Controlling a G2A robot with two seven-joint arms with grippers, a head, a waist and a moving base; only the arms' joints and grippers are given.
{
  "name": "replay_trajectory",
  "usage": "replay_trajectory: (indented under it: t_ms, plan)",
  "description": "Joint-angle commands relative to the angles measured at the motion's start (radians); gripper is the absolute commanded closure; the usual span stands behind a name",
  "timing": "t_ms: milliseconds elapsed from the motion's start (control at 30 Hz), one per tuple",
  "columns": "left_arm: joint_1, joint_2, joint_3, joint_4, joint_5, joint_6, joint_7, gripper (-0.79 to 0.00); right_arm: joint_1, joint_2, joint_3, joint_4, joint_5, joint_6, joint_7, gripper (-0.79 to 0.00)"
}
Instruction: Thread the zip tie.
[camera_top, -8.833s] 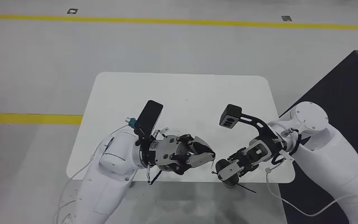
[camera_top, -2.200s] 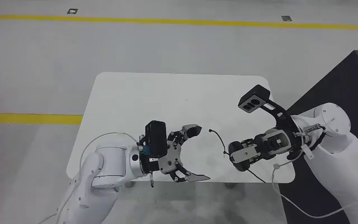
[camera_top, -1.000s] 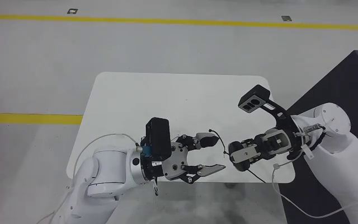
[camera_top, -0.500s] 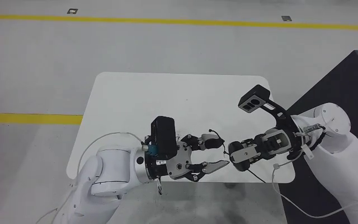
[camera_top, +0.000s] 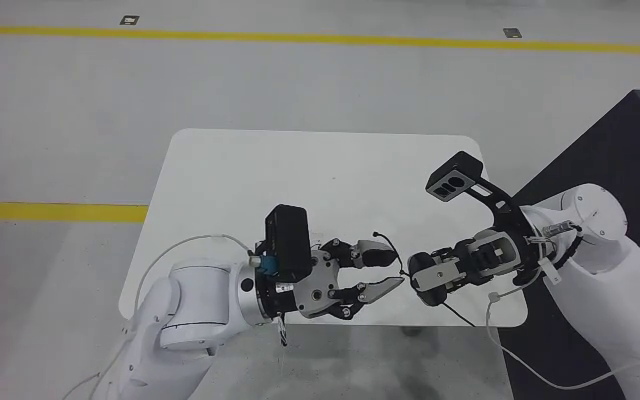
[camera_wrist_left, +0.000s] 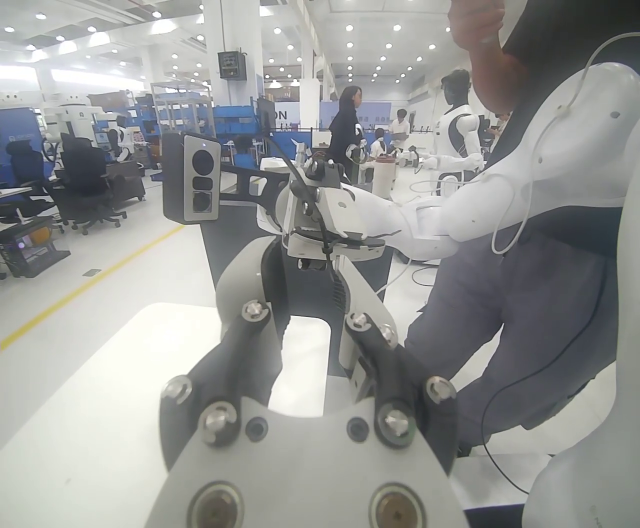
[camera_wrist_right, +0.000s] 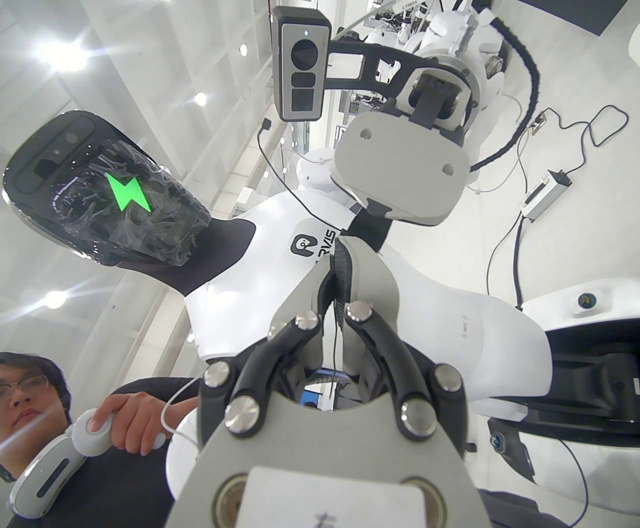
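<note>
Your left gripper (camera_top: 378, 270) hangs open over the near edge of the table (camera_top: 300, 170), jaws spread and facing right. Your right gripper (camera_top: 412, 276), just right of it, is pinched closed on the zip tie (camera_top: 391, 247). The tie curves up and left from that grip, with its free end close to the left gripper's far finger (camera_top: 366, 253).

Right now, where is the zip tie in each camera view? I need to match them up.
Top view: the zip tie curves from the right gripper toward the middle of the table.
Left wrist view: a thin black strand rising from that far gripper.
Right wrist view: a strand curving away from the shut fingertips.
Shared landmark: the right gripper pinching it.
</note>
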Motion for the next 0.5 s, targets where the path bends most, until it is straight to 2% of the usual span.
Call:
replay_trajectory:
  t_ms: [0,167,200,467]
  plan:
    - [-0.001,0.000,0.001,0.001,-0.001,0.001,0.000,-0.145,0.000,0.000,0.000,0.000,0.000,0.000,0.000,0.000]
    - [-0.002,0.001,0.006,0.001,-0.001,-0.003,0.000,-0.046,0.000,0.000,0.000,0.000,0.000,0.000,0.000,0.000]
    - [-0.002,0.001,0.006,0.002,0.000,-0.003,0.000,0.000,0.000,0.000,0.000,0.000,0.000,0.000,0.000,0.000]
    - [0.010,0.004,0.006,0.008,0.009,-0.009,-0.001,0.000,0.000,0.000,0.000,0.000,0.000,0.000,0.000,0.000]
